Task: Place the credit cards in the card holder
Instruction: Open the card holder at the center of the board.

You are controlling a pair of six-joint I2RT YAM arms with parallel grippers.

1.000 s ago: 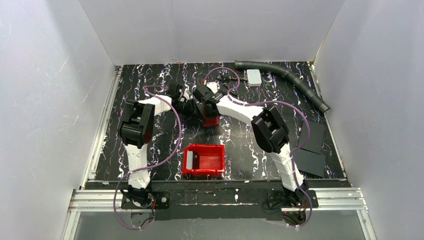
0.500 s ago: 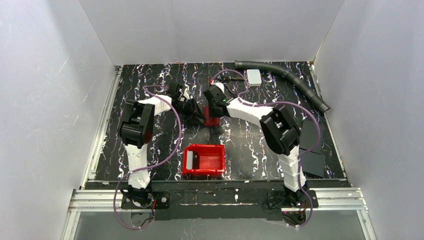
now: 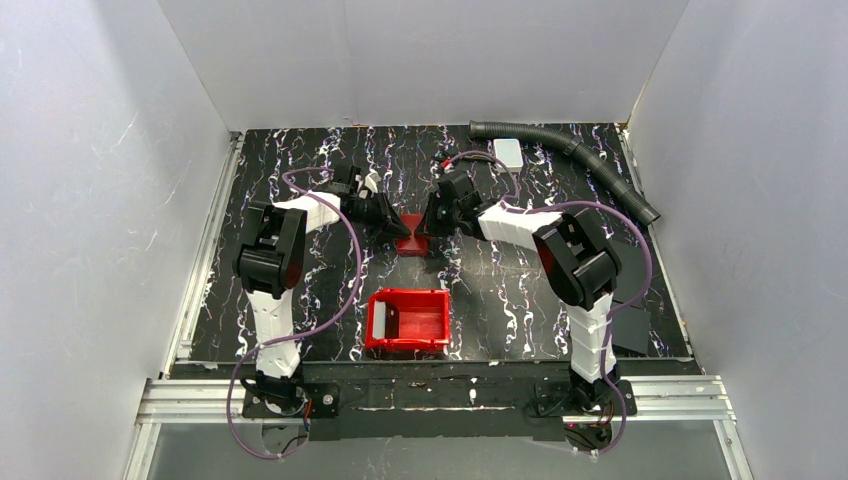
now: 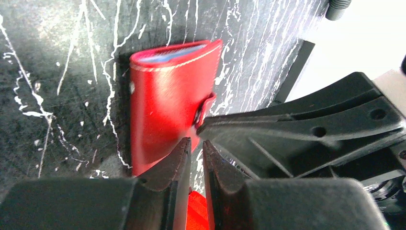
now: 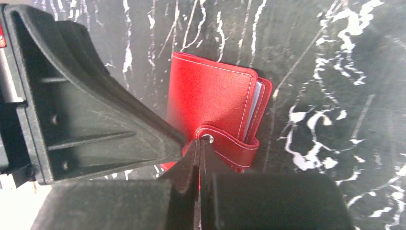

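Note:
The card holder [image 3: 411, 236], a small red wallet, lies folded shut on the black marbled table between the two grippers. Its strap [image 5: 232, 146] wraps round to a snap button [image 5: 207, 139]. Pale blue-grey edges of the credit cards [image 5: 258, 98] peek from its open side, and they also show in the left wrist view [image 4: 174, 50]. My right gripper [image 5: 199, 143] is shut, with its joined tips at the snap button. At the holder's edge, my left gripper [image 4: 195, 143] is all but shut, with a thin slit and nothing in it.
A bright red bin [image 3: 407, 320] stands in front of the holder, near the arm bases. At the back right lie a white box [image 3: 509, 152] and a grey ribbed hose [image 3: 570, 148]. Black flat sheets [image 3: 628, 325] lie at the right edge.
The right arm has turned and its gripper has shut. The left gripper has narrowed. The closed holder now shows between the two grippers.

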